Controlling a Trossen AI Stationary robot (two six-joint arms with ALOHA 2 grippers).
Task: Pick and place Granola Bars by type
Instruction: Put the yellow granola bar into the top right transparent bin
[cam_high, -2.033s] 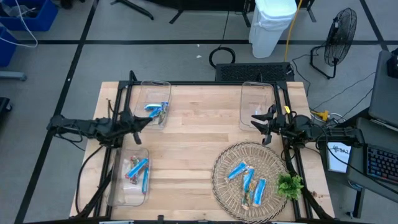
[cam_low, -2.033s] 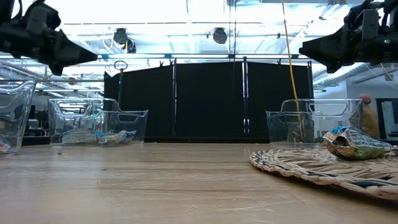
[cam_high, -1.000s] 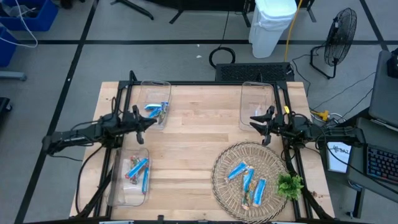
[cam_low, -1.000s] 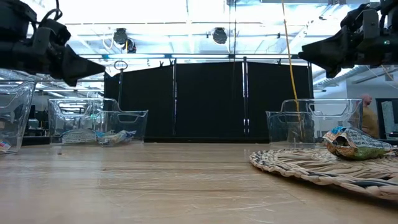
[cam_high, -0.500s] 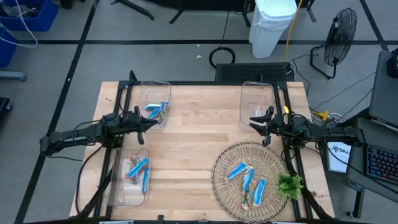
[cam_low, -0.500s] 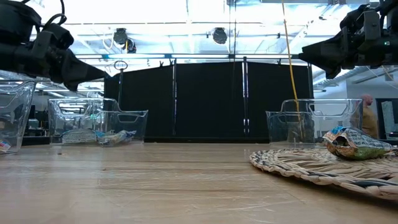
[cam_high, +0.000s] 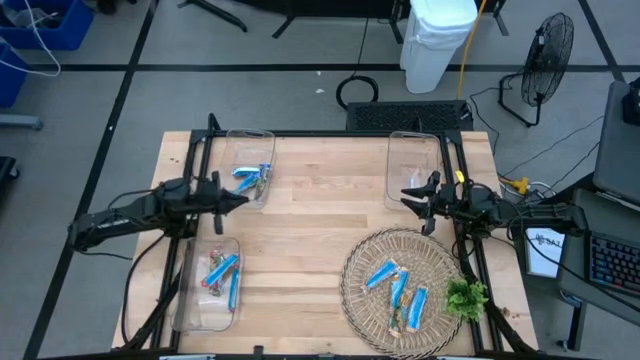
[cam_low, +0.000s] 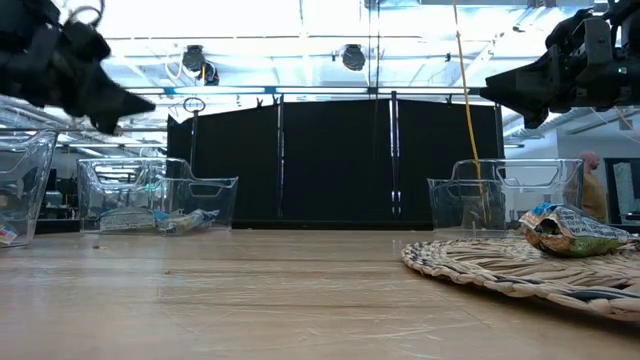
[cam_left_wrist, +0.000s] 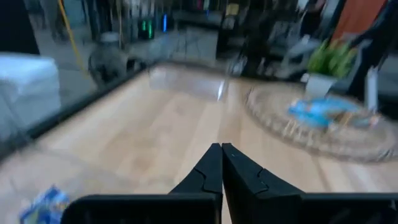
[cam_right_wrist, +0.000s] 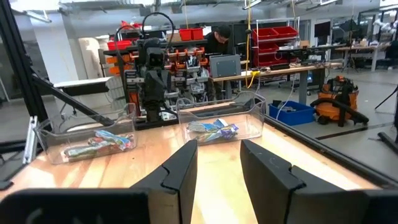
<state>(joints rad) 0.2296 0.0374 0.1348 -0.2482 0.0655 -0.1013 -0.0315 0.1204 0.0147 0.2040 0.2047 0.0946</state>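
right gripper sits right of centre in high view, beside the lower end of the empty clear bin at upper right. fingers apart, gap clear in right wrist view, nothing between them. left gripper at left-centre of high view, between the two left bins; fingers pressed together to a point in left wrist view, holding nothing.

outward from right gripper: remaining granola bars lie on the woven tray at lower right of high view, below and slightly left of the gripper, near. looks like three blue wrappers plus one multicolour bar toward the tray's lower middle; count uncertain. long axes run mostly diagonal, lower left to upper right, or near vertical in frame. green sprig at tray's right rim, not a target.

outward from left gripper: upper-left bin w/ bars just above it, lower-left bin w/ bars just below. tray is well apart, across the table.

judgement: right arm is clearly nearer the tray, so next pick is prob its job. it needs to swing down-frame over the tray and turn the wrist so the fingers close across a bar's short width, not along its length.
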